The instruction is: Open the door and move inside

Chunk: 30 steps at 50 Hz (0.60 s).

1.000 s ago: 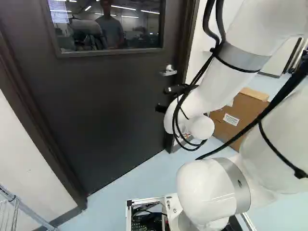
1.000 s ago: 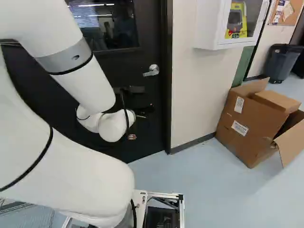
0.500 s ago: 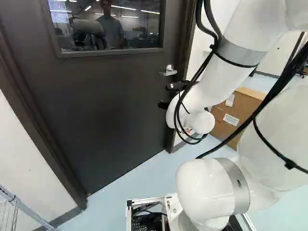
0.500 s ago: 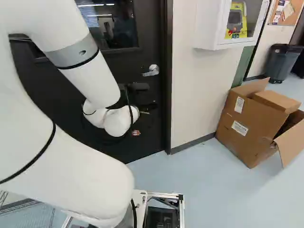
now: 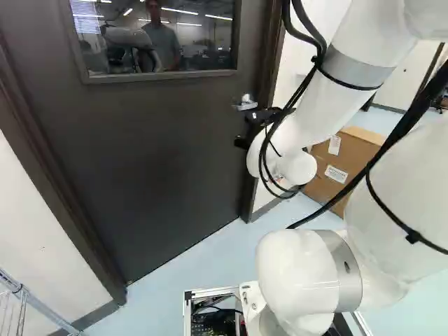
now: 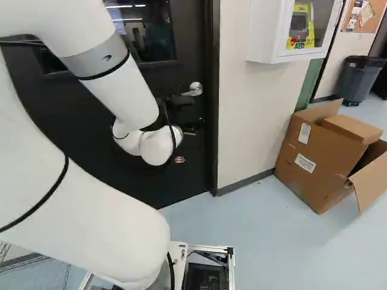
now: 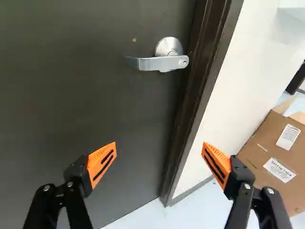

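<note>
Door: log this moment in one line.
door: closed | lever handle: level, ungripped | gripper: open, fingers wide apart | handle ahead of fingers | next: likely approach handle

- The arm [image 5: 346,105] reaches higher, its wrist end farther right in both base views than 1 second ago.
- The gripper [image 5: 250,129], carried with it, is closer to the door handle [image 5: 245,103] from below.

Cream wall [image 6: 248,121] | pale blue floor [image 6: 254,241] | open cardboard box [image 6: 314,154] | white wall cabinet [image 6: 262,36] | grey bin [image 6: 355,78] | corkboard [image 6: 373,23]
</note>
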### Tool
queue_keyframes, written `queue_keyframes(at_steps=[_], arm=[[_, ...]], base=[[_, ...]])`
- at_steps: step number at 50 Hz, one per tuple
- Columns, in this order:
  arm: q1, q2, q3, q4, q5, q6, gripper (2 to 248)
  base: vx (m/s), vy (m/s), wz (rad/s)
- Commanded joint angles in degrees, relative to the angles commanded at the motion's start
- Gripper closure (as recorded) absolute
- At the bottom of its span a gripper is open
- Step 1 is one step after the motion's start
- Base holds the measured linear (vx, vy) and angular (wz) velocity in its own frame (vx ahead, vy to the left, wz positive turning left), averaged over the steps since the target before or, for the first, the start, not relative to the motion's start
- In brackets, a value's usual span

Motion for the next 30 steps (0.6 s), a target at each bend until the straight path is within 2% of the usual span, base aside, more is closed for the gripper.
queue_keyframes(at_steps=[30], arm=[[-4.9, -1.4, -5.5, -11.0, 3.6, 0.0, 3]], base=[[0.0, 0.0, 0.0]])
